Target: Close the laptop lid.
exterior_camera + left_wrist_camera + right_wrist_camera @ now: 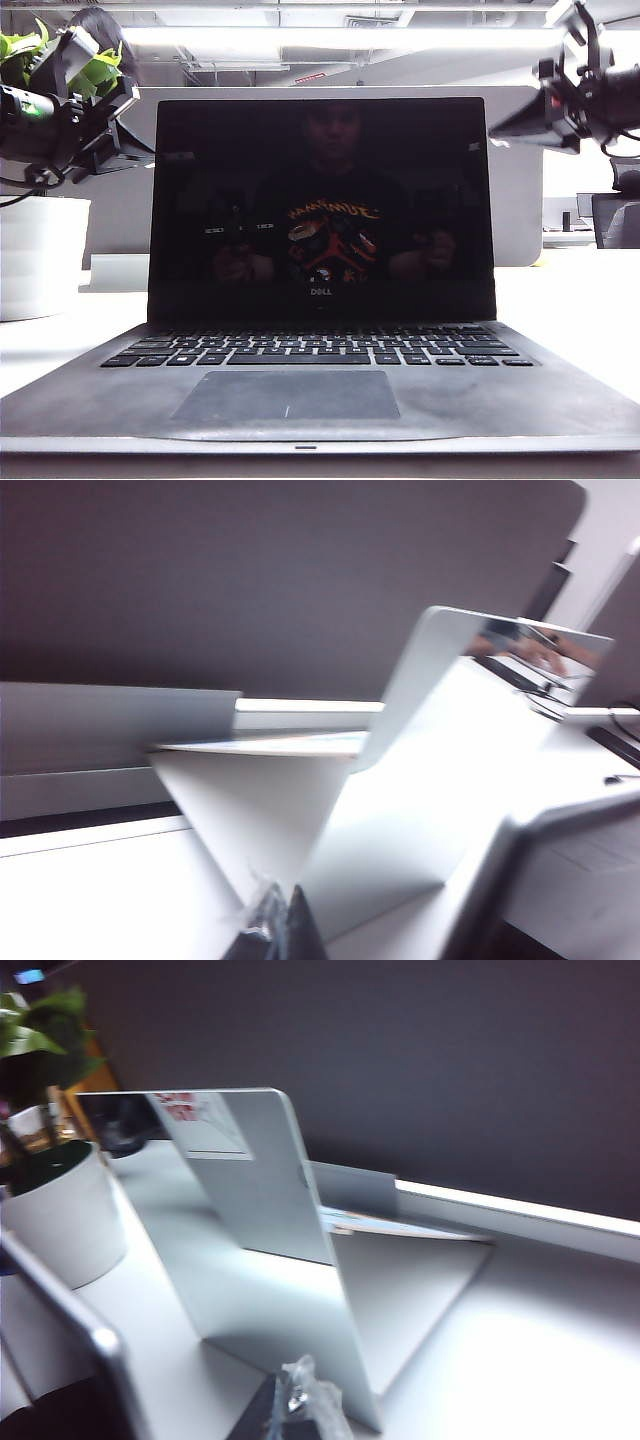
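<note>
The laptop lid (320, 200) stands open and upright, its glossy black screen facing the exterior camera over the keyboard deck (300, 395). My left gripper (148, 150) hovers by the lid's upper left edge, behind it. My right gripper (495, 125) hangs at the lid's upper right corner. Both look shut with nothing held; the left fingertips (280, 925) and the right fingertips (300, 1400) meet in a point. A silver lid edge (500, 870) shows close beside the left gripper, and the same lid's edge (95, 1335) beside the right one.
Behind the laptop stands a small mirror-like upright panel (250, 1180) on a flat silver base (400, 1290), also in the left wrist view (470, 680). A grey partition (250, 580) closes the back. A white plant pot (40, 255) stands at the left.
</note>
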Controlling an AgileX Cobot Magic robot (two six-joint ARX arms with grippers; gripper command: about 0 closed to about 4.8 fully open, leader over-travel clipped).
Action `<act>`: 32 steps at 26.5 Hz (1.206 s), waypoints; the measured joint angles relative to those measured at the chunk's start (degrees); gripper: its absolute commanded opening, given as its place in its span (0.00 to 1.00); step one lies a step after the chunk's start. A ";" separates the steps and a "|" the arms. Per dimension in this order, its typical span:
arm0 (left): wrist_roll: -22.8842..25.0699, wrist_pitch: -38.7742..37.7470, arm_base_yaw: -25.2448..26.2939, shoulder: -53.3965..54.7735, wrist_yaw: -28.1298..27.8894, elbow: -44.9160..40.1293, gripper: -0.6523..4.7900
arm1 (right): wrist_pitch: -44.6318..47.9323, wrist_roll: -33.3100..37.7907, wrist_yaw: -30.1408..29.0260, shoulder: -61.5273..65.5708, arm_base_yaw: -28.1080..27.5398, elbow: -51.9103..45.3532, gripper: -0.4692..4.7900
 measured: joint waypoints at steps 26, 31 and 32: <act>-11.34 -3.08 0.90 -0.02 13.81 0.92 0.11 | -3.06 4.50 -15.19 0.76 -0.79 0.92 0.09; -15.78 -7.39 1.25 -0.02 17.79 0.94 0.11 | -3.37 9.18 -19.58 0.74 -1.44 0.94 0.09; -16.28 -8.37 1.27 -0.02 18.95 0.94 0.11 | -3.45 10.10 -20.85 0.74 -1.62 0.94 0.09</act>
